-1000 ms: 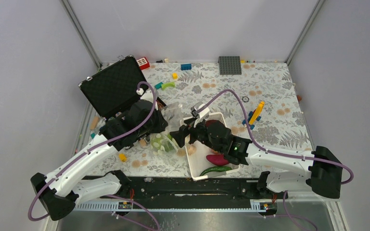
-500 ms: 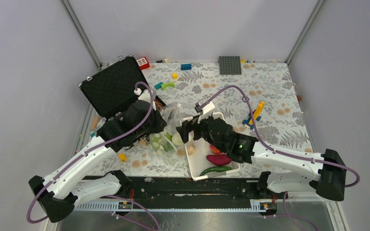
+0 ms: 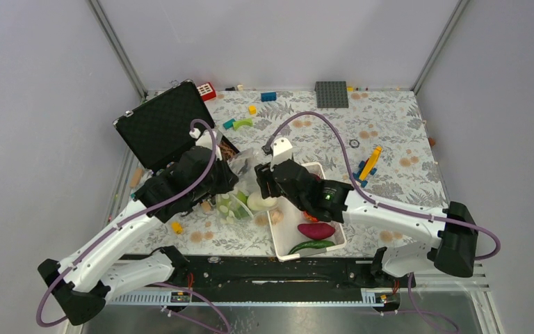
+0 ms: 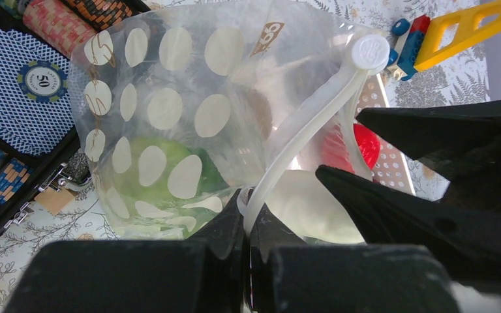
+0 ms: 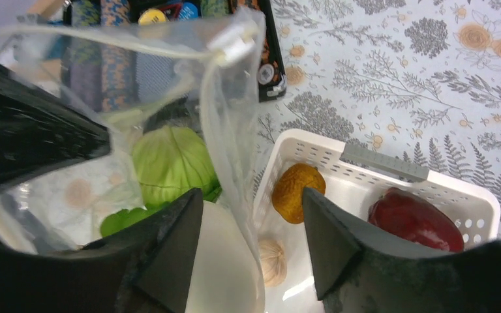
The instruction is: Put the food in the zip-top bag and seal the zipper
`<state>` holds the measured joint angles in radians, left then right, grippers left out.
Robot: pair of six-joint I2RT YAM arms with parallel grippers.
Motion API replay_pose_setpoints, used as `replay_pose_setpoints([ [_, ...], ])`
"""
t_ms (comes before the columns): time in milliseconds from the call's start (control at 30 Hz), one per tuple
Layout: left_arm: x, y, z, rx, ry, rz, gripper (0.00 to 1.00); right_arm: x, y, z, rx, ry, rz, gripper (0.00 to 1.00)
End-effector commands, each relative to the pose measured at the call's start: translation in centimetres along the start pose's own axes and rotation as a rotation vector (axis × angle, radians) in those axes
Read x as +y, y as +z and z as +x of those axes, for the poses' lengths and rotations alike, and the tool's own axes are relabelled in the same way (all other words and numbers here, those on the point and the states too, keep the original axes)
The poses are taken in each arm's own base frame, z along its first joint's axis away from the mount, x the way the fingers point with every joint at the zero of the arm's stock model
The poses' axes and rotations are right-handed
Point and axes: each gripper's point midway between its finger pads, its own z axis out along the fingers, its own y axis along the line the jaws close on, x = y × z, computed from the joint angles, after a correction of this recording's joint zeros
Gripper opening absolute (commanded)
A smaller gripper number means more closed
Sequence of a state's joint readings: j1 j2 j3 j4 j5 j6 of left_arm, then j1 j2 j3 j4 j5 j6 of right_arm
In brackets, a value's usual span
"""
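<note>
The left gripper (image 4: 246, 212) is pinched tight on the zip-top bag (image 4: 169, 78) at its zipper (image 4: 313, 111), holding the mouth up beside the white basket (image 5: 313, 145) on the table (image 3: 389, 132). The right gripper (image 5: 251, 195) hovers at the bag's mouth with its jaws apart, gripping nothing. The white radish (image 5: 225, 261) lies just beneath, against one finger. A green cabbage (image 5: 173, 160) sits inside the bag. A brown oval (image 5: 297, 186) and a dark-red bulb (image 5: 414, 218) lie in the basket.

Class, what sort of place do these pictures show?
Likely a robot test cell, not a kitchen: plain grey walls box in a floral-cloth table bearing toy bricks and toy food.
</note>
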<state>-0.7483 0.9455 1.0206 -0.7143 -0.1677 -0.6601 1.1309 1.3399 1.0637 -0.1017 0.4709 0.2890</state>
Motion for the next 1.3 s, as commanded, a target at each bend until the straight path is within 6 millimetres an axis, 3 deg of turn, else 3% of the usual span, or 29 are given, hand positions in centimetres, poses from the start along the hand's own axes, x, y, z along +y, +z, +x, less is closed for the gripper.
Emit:
replay_pose_setpoints([
  [0,0.0,-1.6,-1.6,-0.088,-0.028,0.025,0.00,-0.9,0.0,-0.8,0.010,0.008,0.060,0.58],
  [100,0.3,-2.1,-1.3,-0.095,-0.035,0.028,0.00,-1.3,-0.1,-0.9,0.020,0.001,0.070,0.29],
  [233,1.0,-2.4,-0.7,-0.080,-0.033,0.004,0.00,-0.4,-2.1,-1.9,0.043,-0.038,-0.016,0.02],
  [267,1.1,-2.4,-0.6,-0.077,-0.031,0.005,0.00,-0.3,-2.8,-2.1,0.056,-0.046,-0.036,0.00],
  [400,1.3,-2.6,-0.2,-0.053,-0.020,-0.004,0.00,0.3,-5.5,-2.2,0.159,-0.049,-0.100,0.00],
  [533,1.1,-3.1,0.2,-0.012,0.001,-0.001,0.00,2.9,-7.6,-1.7,0.309,-0.044,-0.240,0.00],
  [800,0.5,-5.1,1.3,0.066,0.022,0.048,0.00,5.1,-9.3,-2.9,0.387,-0.038,-0.384,0.00],
  [1000,1.4,-5.6,0.7,0.010,0.016,0.023,0.02,2.5,-5.6,-1.8,0.467,0.094,-0.290,0.00],
  [1133,2.5,-3.6,1.0,-0.005,-0.014,-0.048,0.03,-1.3,-1.9,0.2,0.447,0.116,-0.062,0.01],
  [1267,2.1,-1.7,0.4,-0.010,-0.008,-0.068,0.03,-2.3,-0.4,0.5,0.448,0.154,-0.009,0.03],
])
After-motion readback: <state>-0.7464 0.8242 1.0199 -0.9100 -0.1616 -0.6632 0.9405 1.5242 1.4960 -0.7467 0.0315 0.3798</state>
